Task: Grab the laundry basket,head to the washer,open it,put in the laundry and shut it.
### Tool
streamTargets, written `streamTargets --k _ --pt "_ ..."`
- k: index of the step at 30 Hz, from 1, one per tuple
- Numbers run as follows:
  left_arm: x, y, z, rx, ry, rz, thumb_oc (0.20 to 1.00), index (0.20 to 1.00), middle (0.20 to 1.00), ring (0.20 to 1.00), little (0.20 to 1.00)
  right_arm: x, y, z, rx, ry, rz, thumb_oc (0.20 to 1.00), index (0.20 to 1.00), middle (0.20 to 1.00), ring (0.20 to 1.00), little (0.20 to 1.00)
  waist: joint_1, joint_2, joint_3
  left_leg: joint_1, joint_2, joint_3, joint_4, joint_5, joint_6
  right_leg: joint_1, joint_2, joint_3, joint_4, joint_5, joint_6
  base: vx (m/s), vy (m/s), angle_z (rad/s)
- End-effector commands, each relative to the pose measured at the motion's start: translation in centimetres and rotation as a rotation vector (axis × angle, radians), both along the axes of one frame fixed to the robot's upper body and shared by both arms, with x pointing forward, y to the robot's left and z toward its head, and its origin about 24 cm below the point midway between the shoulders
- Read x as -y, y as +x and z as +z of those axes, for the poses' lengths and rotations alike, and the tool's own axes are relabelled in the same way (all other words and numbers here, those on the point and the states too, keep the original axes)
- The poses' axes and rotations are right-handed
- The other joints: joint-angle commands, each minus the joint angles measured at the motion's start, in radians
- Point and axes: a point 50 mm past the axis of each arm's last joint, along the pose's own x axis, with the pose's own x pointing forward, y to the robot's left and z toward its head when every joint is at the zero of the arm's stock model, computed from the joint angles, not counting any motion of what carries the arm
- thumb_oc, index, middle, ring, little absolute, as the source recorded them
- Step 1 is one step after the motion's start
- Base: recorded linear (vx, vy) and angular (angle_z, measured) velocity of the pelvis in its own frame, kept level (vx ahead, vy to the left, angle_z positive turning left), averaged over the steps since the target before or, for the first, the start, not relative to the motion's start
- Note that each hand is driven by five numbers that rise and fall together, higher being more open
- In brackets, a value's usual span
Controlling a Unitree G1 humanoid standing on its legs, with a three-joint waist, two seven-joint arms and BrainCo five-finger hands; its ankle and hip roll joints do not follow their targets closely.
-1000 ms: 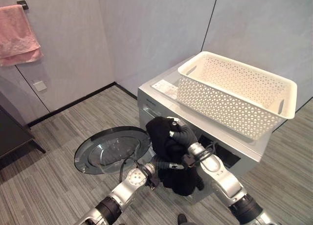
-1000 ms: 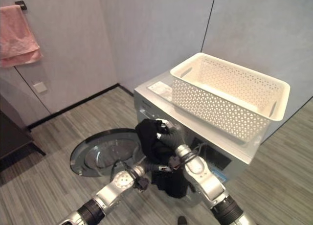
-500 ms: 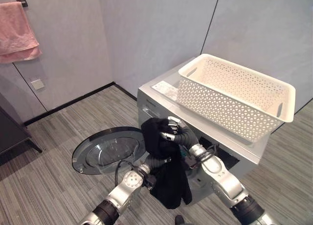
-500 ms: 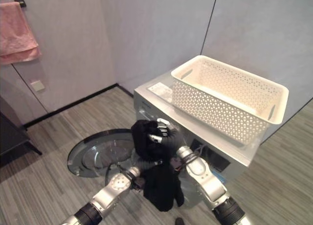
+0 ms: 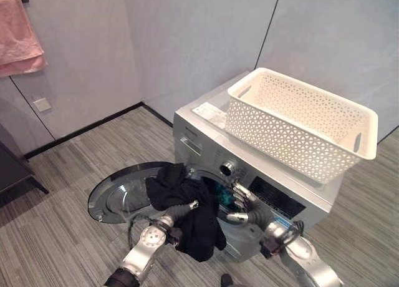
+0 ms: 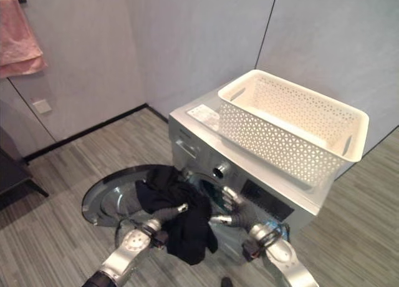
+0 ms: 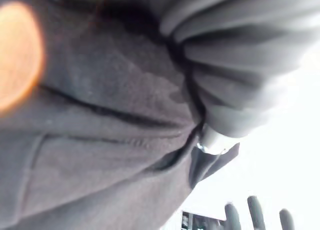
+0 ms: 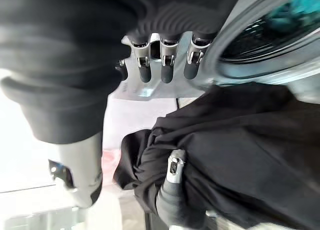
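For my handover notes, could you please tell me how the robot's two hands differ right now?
The left hand is draped in the black garment beside the washer, its fingers hidden in the cloth; the right hand is bare, its fingers straight and holding nothing. The left sits over the open door, the right at the drum opening. Both are low, before the washer.
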Motion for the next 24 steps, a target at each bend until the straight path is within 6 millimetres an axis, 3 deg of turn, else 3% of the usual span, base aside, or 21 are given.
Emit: streamTargets --k 1,3,4,5,9,10,11,14,15,16,19,21,23,24 --pt "-0.1 2.6 2.7 0.183 -0.028 0.082 0.200 0.200 0.200 0.200 0.200 0.6 0.3 2.9 0.214 -0.082 0.019 1.000 1.000 1.000 1.000 1.000 0.007 -0.019 0.032 0.029 0.069 0.098 0.177 -0.236 -0.011 -0.180 -0.056 0.064 0.058 -0.005 0.046 -0.05 0.011 -0.10" --pt "-0.7 2.6 2.7 0.185 -0.030 0.124 0.200 0.200 0.200 0.200 0.200 1.3 -0.1 3.0 0.242 -0.151 0.010 1.000 1.000 1.000 1.000 1.000 0.001 -0.020 0.041 0.027 0.069 0.104 0.182 -0.238 -0.011 -0.188 -0.054 0.071 0.062 -0.003 0.047 -0.05 0.010 -0.24" --pt "-2.1 2.5 2.6 0.204 -0.010 0.199 0.200 0.200 0.200 0.200 0.200 2.9 -0.6 2.6 0.281 -0.316 -0.015 1.000 1.000 1.000 1.000 1.000 -0.010 -0.022 0.065 0.022 0.069 0.114 0.195 -0.241 -0.011 -0.205 -0.052 0.084 0.068 0.002 0.051 -0.08 0.017 -0.20" --pt "-2.8 2.3 2.6 0.212 -0.003 0.222 0.200 0.200 0.200 0.200 0.200 3.6 -1.2 2.3 0.284 -0.370 -0.032 1.000 1.000 1.000 1.000 1.000 -0.016 -0.021 0.077 0.019 0.070 0.119 0.200 -0.243 -0.012 -0.213 -0.050 0.090 0.070 0.003 0.053 -0.08 0.025 -0.19" --pt "-4.2 1.3 2.4 0.244 0.024 0.306 0.200 0.200 0.200 0.200 0.200 7.1 -3.1 0.5 0.298 -0.701 -0.119 1.000 1.000 1.000 1.000 1.000 -0.035 -0.022 0.131 -0.004 0.070 0.134 0.232 -0.246 -0.013 -0.248 -0.047 0.112 0.080 0.017 0.058 -0.06 0.021 -0.17" --pt "-4.2 1.3 2.4 0.243 0.024 0.306 0.200 0.200 0.200 0.200 0.200 7.1 -3.1 0.4 0.299 -0.703 -0.120 1.000 1.000 1.000 1.000 1.000 -0.034 -0.022 0.130 -0.005 0.071 0.134 0.234 -0.247 -0.013 -0.249 -0.046 0.112 0.081 0.017 0.058 -0.04 0.017 -0.14" --pt "-4.4 1.3 2.6 0.269 0.034 0.337 0.200 0.200 0.200 0.200 0.200 8.4 -3.9 -1.1 0.304 -0.889 -0.138 1.000 1.000 1.000 1.000 1.000 -0.042 -0.020 0.159 -0.022 0.075 0.136 0.252 -0.252 -0.016 -0.262 -0.043 0.117 0.083 0.023 0.058 -0.05 0.019 -0.20" --pt "-4.3 1.8 3.1 0.312 0.043 0.366 0.200 0.200 0.200 0.200 0.200 10.4 -6.0 -4.7 0.209 -1.086 -0.151 1.000 1.000 1.000 1.000 1.000 -0.053 -0.026 0.194 -0.064 0.075 0.133 0.276 -0.249 -0.020 -0.297 -0.044 0.122 0.084 0.033 0.056 -0.07 0.010 -0.13" --pt "-4.4 1.9 3.2 0.314 0.045 0.367 0.200 0.200 0.200 0.200 0.200 10.3 -5.9 -4.8 0.212 -1.085 -0.151 1.000 1.000 1.000 1.000 1.000 -0.054 -0.031 0.191 -0.070 0.071 0.133 0.275 -0.245 -0.019 -0.304 -0.047 0.124 0.084 0.037 0.057 -0.07 -0.009 0.02" --pt "-4.1 2.8 3.8 0.345 0.047 0.376 0.200 0.200 0.200 0.200 0.200 11.5 -7.4 -6.9 0.120 -1.184 -0.142 1.000 1.000 1.000 1.000 1.000 -0.063 -0.035 0.214 -0.093 0.076 0.127 0.292 -0.247 -0.022 -0.319 -0.043 0.126 0.087 0.039 0.055 -0.09 -0.023 0.00" --pt "-3.2 4.9 5.2 0.402 0.060 0.382 0.200 0.200 0.200 0.200 0.200 12.5 -10.9 -10.4 -0.067 -1.314 -0.048 1.000 1.000 1.000 1.000 1.000 -0.077 -0.048 0.245 -0.142 0.080 0.111 0.319 -0.244 -0.027 -0.346 -0.048 0.125 0.093 0.044 0.051 -0.08 -0.031 0.05" --pt "-3.0 5.5 5.7 0.418 0.062 0.381 0.200 0.200 0.200 0.200 0.200 12.7 -11.6 -11.3 -0.120 -1.348 -0.016 1.000 1.000 1.000 1.000 1.000 -0.081 -0.054 0.255 -0.159 0.076 0.107 0.328 -0.241 -0.027 -0.356 -0.052 0.124 0.094 0.049 0.050 -0.05 -0.019 0.19" --pt "-2.4 6.5 6.5 0.446 0.077 0.366 0.200 0.200 0.200 0.200 0.200 12.8 -12.7 -12.7 -0.199 -1.408 0.075 1.000 1.000 1.000 1.000 1.000 -0.085 -0.059 0.271 -0.177 0.070 0.101 0.341 -0.245 -0.023 -0.367 -0.053 0.129 0.094 0.053 0.051 -0.05 -0.008 0.06" --pt "-1.8 7.5 7.0 0.457 0.094 0.341 0.200 0.200 0.200 0.200 0.200 12.5 -14.4 -14.1 -0.282 -1.453 0.215 1.000 1.000 1.000 1.000 1.000 -0.086 -0.060 0.283 -0.186 0.074 0.098 0.353 -0.254 -0.024 -0.367 -0.054 0.123 0.091 0.053 0.049 -0.05 -0.008 -0.01"
